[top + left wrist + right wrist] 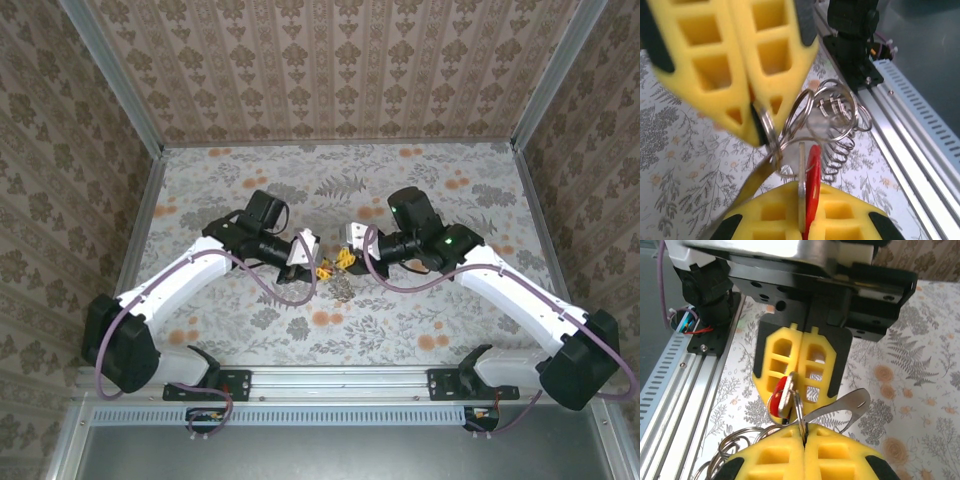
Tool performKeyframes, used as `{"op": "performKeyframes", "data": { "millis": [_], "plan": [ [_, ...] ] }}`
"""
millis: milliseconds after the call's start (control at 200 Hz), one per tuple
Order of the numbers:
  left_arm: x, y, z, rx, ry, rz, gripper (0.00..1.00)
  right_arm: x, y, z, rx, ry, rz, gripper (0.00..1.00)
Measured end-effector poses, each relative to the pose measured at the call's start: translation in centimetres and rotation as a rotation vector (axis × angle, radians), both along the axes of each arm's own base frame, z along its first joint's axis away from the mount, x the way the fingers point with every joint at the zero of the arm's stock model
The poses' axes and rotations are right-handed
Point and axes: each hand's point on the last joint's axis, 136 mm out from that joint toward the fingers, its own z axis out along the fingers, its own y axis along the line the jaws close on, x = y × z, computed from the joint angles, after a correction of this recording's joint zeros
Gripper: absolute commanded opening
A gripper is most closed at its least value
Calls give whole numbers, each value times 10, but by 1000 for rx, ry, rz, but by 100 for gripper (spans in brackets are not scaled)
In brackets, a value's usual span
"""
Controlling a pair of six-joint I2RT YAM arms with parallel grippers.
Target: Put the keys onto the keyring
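Right gripper (pixel 804 432), near edge: yellow fingers pressed together on a thin wire loop of the keyring (pixel 735 449), whose coils show at near left. Left gripper (pixel 803 390), just beyond: fingers pinching the red key (pixel 780 396) above the floral table (pixel 910 385).

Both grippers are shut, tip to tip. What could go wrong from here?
The red key sticks well out of the left gripper; pressing it against the keyring could twist it loose. Linked loops dangle off the keyring in the right gripper; the key may snag the wrong one. The close fingertips could collide.
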Motion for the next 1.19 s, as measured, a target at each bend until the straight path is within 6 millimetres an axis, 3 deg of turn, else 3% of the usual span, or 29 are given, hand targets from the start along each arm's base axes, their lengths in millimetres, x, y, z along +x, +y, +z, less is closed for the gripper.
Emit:
{"op": "performKeyframes", "data": {
  "millis": [190,425,940,1195],
  "plan": [
    [5,3,-6,89,-87,16,0,0,1,-15,-43,42,-7,0],
    [11,16,-16,191,-161,38,0,0,2,-15,-43,45,-7,0],
    [24,25,6,302,-326,35,0,7,12,-23,-41,52,-39,0],
    [25,26,1,336,-315,30,0,14,14,-25,-41,54,-83,0]
  ]
}}
